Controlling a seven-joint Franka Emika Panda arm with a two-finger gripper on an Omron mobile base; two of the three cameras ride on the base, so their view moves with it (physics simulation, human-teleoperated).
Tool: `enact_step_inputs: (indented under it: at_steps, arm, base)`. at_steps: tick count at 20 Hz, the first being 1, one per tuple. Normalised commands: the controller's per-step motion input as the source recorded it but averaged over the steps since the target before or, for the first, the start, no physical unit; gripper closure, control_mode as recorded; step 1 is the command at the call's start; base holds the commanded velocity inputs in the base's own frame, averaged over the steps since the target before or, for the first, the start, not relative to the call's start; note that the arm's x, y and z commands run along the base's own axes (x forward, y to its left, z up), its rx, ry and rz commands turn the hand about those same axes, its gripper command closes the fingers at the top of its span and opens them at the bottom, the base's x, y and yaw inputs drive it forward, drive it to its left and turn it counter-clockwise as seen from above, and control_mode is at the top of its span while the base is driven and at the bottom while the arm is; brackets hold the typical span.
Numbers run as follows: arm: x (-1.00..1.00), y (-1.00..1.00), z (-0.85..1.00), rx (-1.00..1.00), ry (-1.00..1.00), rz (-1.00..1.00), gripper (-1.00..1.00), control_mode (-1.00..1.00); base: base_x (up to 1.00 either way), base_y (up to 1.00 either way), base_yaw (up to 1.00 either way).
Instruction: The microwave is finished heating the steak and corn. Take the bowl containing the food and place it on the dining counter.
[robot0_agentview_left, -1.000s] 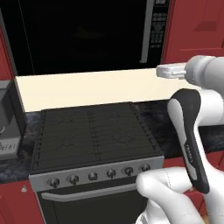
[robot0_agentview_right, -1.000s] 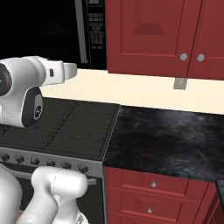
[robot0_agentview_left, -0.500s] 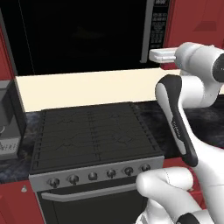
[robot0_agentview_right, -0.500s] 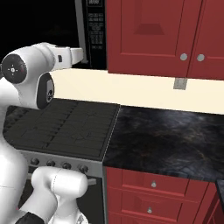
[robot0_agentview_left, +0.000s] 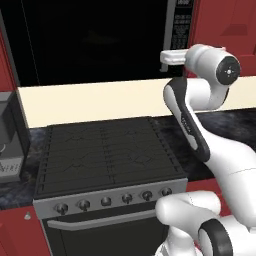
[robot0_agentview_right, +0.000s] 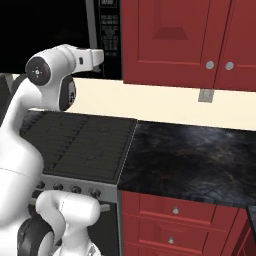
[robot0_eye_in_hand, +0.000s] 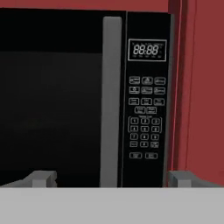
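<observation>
Pincer (robot0_eye_in_hand: 109, 177) held high, tips spread apart and empty, facing the microwave (robot0_eye_in_hand: 78, 96) handle (robot0_eye_in_hand: 111, 100), likely because the shut door must open first.

- One microwave (robot0_eye_in_hand: 83, 96) is sitting built in above the stove, its dark door shut.
- One grey vertical handle (robot0_eye_in_hand: 111, 100) is running down that door.
- One lit display (robot0_eye_in_hand: 147, 49) is glowing at the top of the single button panel (robot0_eye_in_hand: 146, 122).
- One black stove (robot0_agentview_left: 107, 152) is sitting below, and six knobs (robot0_agentview_left: 106, 201) are lining its front.
- Two round silver knobs (robot0_agentview_right: 219, 65) are showing on the red upper cabinet doors (robot0_agentview_right: 190, 40).
- Two small pulls (robot0_agentview_right: 173, 225) are showing on the red drawers under the black counter (robot0_agentview_right: 195, 162).
- One wall outlet (robot0_agentview_right: 203, 95) is sitting on the cream backsplash.
- One white arm is reaching up, carrying one gripper (robot0_eye_in_hand: 111, 178) with two grey fingertips (robot0_eye_in_hand: 41, 178).
</observation>
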Motion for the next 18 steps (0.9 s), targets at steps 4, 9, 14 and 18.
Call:
enact_step_inputs:
  at_steps: [4, 9, 14, 18]
  arm:
    - [0.76, -0.04, 0.00, 0.00, 0.00, 0.00, -1.00, -1.00]
    - [0.82, 0.00, 0.00, 0.00, 0.06, 0.00, -1.00, -1.00]
    - [0.83, 0.00, 0.00, 0.00, 0.05, 0.00, -1.00, -1.00]
    - [0.80, 0.00, 0.00, 0.00, 0.05, 0.00, -1.00, -1.00]
  base:
    - [0.00, 0.00, 0.00]
    - [0.00, 0.00, 0.00]
    - [0.00, 0.00, 0.00]
    - [0.00, 0.00, 0.00]
